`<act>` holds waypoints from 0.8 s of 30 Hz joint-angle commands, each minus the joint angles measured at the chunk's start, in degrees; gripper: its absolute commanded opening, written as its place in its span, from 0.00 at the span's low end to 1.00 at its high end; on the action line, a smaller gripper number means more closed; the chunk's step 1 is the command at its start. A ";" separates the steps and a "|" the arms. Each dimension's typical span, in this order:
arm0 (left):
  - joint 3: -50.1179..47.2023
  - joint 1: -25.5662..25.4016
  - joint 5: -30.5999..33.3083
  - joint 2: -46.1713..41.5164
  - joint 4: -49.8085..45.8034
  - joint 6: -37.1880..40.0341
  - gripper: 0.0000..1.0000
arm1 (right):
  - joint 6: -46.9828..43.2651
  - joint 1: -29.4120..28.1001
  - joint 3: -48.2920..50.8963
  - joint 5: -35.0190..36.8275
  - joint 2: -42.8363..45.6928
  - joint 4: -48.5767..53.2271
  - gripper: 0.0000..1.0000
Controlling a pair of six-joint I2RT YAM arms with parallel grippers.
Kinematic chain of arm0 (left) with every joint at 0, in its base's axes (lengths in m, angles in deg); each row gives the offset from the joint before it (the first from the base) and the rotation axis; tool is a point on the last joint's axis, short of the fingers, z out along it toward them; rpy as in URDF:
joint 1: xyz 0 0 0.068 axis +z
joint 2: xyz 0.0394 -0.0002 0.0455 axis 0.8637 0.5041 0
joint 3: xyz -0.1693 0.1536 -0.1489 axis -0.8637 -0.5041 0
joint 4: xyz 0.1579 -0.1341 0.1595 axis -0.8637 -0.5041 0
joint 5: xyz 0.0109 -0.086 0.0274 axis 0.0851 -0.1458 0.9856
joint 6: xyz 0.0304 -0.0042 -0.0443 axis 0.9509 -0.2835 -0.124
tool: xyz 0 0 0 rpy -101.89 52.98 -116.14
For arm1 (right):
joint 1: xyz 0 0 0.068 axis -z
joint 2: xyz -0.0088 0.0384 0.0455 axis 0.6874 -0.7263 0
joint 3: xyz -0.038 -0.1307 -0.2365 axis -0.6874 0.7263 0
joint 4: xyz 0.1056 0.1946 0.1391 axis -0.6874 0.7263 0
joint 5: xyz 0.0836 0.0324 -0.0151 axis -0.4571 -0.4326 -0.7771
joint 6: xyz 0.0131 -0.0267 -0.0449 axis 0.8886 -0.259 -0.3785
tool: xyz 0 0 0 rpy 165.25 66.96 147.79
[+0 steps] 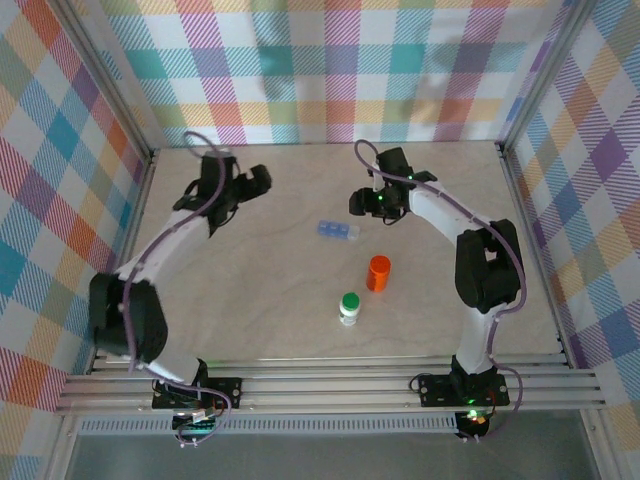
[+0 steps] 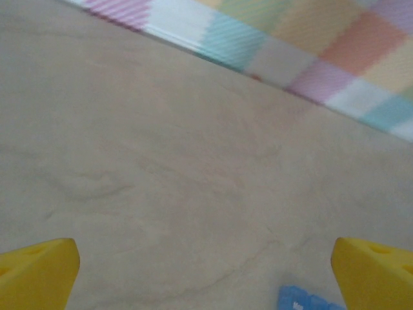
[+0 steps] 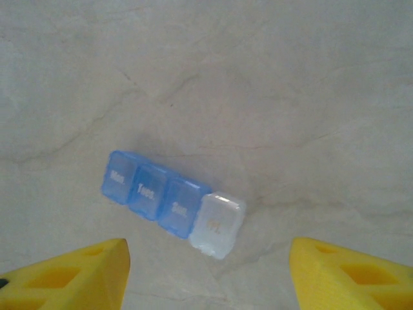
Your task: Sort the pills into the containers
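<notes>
Between the right jaws, standing apart on nothing, the pill box [image 3: 173, 201] is being framed, lying flat on the worktop [image 3: 271, 77]. Left jaws are being held wide, empty. Judged step: approach. Next likely needs lowering onto a lid.

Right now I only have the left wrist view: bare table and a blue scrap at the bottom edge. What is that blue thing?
Observer: A small translucent plastic pill-box strip with four compartments, three blue and one clear end compartment.
Operator: Lids open?
Observer: All four lids look shut.
Operator: And the other arm?
Observer: The right gripper is close to the strip, jaws apart with nothing between them.
</notes>
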 commanded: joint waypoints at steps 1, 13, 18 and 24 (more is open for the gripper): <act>8.72 -3.71 -5.62 6.03 -1.22 16.89 1.00 | 3.36 -0.57 1.60 -3.68 -0.82 -0.97 0.63; 14.33 -7.04 -26.87 16.50 -11.88 53.32 0.97 | 4.00 -0.52 4.82 -8.60 -5.44 -5.37 0.54; 12.71 -7.15 -28.91 17.19 -12.72 59.76 0.95 | 3.01 -0.52 4.70 -8.60 -7.68 -5.66 0.52; 12.96 -7.15 -30.89 19.03 -15.13 64.72 0.94 | 1.40 -0.48 3.16 -9.15 -10.18 -5.96 0.50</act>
